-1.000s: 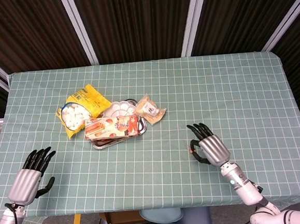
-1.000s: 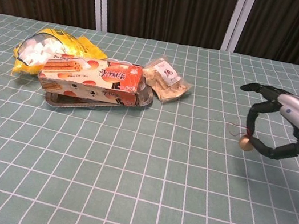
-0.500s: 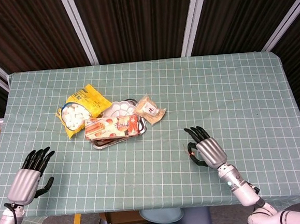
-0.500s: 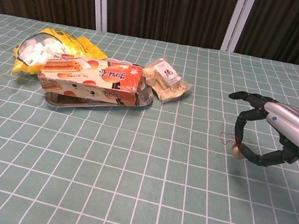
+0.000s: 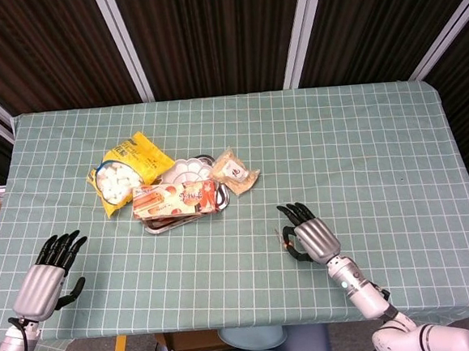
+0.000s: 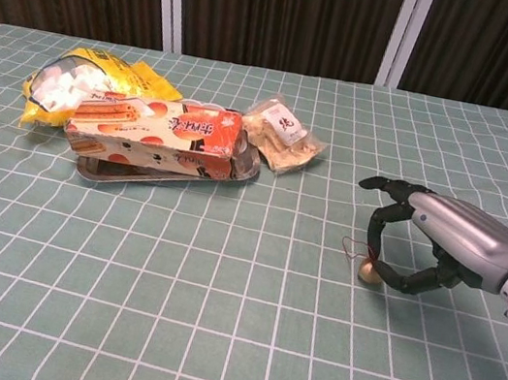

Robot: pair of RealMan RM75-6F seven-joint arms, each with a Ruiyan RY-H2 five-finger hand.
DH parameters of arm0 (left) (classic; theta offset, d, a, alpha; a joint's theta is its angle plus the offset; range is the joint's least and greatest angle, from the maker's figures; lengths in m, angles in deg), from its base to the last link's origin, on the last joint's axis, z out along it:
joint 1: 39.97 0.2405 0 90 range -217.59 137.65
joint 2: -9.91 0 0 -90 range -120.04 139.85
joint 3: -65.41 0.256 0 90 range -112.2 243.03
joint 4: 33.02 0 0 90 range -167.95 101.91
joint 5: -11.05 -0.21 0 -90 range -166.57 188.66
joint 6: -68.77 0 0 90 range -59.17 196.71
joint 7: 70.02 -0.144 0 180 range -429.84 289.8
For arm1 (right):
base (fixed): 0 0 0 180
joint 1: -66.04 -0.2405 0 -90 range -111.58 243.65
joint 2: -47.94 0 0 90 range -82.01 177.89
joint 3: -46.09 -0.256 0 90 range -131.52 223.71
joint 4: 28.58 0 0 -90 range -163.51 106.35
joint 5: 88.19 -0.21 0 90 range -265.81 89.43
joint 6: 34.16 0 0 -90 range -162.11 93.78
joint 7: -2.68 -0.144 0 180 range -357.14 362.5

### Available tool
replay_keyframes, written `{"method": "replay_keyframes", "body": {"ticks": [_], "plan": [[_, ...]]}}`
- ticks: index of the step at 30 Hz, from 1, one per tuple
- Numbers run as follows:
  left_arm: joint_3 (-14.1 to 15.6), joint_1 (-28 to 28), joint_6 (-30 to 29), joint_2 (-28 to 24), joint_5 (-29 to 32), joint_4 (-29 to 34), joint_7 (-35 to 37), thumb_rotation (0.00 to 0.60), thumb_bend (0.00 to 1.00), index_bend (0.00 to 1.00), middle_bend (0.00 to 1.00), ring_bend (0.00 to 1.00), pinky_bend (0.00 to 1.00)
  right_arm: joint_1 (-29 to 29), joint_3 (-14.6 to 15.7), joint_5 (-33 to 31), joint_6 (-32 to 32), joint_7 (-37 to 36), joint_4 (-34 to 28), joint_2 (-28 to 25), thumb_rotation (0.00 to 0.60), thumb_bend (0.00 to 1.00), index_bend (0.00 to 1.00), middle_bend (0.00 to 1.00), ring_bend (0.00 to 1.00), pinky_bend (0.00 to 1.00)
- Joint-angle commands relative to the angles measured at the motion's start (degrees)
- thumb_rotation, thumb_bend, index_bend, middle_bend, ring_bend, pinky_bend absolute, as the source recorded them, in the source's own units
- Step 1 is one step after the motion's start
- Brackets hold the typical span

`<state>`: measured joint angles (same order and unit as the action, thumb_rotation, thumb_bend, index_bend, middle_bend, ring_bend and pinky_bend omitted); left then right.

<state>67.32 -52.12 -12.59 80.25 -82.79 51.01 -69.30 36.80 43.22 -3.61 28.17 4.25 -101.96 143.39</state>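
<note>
Right hand (image 6: 422, 241) is pinching a small bead (image 6: 369, 272) low over the cloth (image 6: 211, 320), left hand (image 5: 49, 275) idle with fingers apart; setting-down step, next needs the fingers to open.

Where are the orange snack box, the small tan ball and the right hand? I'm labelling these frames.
orange snack box (image 6: 151, 133), chest view, on its printed front face.
small tan ball (image 6: 369, 272), chest view, on its rounded side, at the fingertips.
right hand (image 5: 307, 239), head view, on the silver back of the hand.

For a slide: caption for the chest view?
Right hand pinches a small tan ball above the checked tablecloth, snack packs at left.
</note>
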Motion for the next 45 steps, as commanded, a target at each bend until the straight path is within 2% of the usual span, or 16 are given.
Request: {"method": "replay_keyframes", "body": {"ticks": [1,10,12,17,25,29,30,33,35,38,42,45], "plan": [[0.07,-0.03,0.07,0.04,-0.08,-0.01,-0.02,0.6,0.42,0.0,0.0,0.0,0.06,-0.02,0.07,-0.16,-0.23,-0.01,0.39,0.16,0.6,0.58,0.77,0.16,0.0,0.0],[0.38,-0.19,0.42,0.28,-0.43,0.01,-0.25,0.6,0.42,0.0,0.0,0.0,0.06,0.26,0.32,-0.91,-0.66,1.54,0.83,0.07,0.6,0.58,0.74,0.16,0.0,0.0],[0.46,-0.17,0.36,0.25,-0.56,0.08,-0.34,0.6,0.42,0.0,0.0,0.0,0.06,0.33,0.44,-1.31,-1.07,2.12,0.42,-0.16,0.6,0.58,0.7,0.16,0.0,0.0],[0.47,-0.05,-0.01,0.07,-0.68,0.22,-0.04,0.6,0.44,0.0,0.0,0.0,0.06,0.66,0.6,-1.35,-0.65,3.36,-0.66,-0.81,0.6,0.58,0.51,0.16,0.0,0.0],[0.54,0.07,-0.33,-0.09,-0.87,0.32,0.13,0.6,0.44,0.0,0.0,0.0,0.06,1.66,0.77,-1.49,0.96,6.24,-2.9,-2.24,0.6,0.58,0.39,0.12,0.0,0.0],[0.48,0.24,-0.88,-0.28,-1.0,0.32,0.46,0.6,0.43,0.0,0.0,0.0,0.06,4.82,2.02,0.73,7.23,9.3,-7.43,-6.47,0.6,0.58,0.23,0.06,0.0,0.0],[0.33,0.42,-1.41,-0.41,-0.99,0.24,0.78,0.6,0.43,0.0,0.0,0.0,0.06,9.05,3.76,2.46,14.26,12.63,-11.25,-11.61,0.6,0.58,0.18,0.04,0.0,0.0],[0.1,0.67,-2.05,-0.46,-0.84,-0.02,1.12,0.6,0.43,0.0,0.0,0.0,0.06,16.14,6.48,2.91,23.69,17.3,-19.5,-20.08,0.6,0.52,0.03,0.0,0.0,0.0],[-0.11,0.82,-2.4,-0.43,-0.67,-0.06,1.03,0.6,0.43,0.0,0.0,0.0,0.06,21.31,7.46,3.62,31.51,16.55,-21.73,-23.79,0.6,0.48,0.0,0.0,0.0,0.0],[-0.25,1.0,-2.79,-0.36,-0.61,-0.01,0.75,0.6,0.43,0.0,0.0,0.0,0.06,27.68,6.8,2.31,40.54,10.3,-19.61,-25.19,0.6,0.48,0.0,0.0,0.0,0.0],[-0.48,1.02,-3.37,0.08,-1.01,-0.01,0.14,0.6,0.43,0.0,0.0,0.0,0.05,29.26,5.81,1.38,41.0,5.19,-18.66,-27.75,0.6,0.47,0.0,0.0,0.0,0.0],[-0.56,1.3,-4.1,0.39,-1.27,0.44,-0.61,0.6,0.43,0.0,0.0,0.0,0.05,29.58,5.84,1.28,39.44,4.45,-18.94,-29.02,0.6,0.47,0.0,0.0,0.0,0.0]]}}
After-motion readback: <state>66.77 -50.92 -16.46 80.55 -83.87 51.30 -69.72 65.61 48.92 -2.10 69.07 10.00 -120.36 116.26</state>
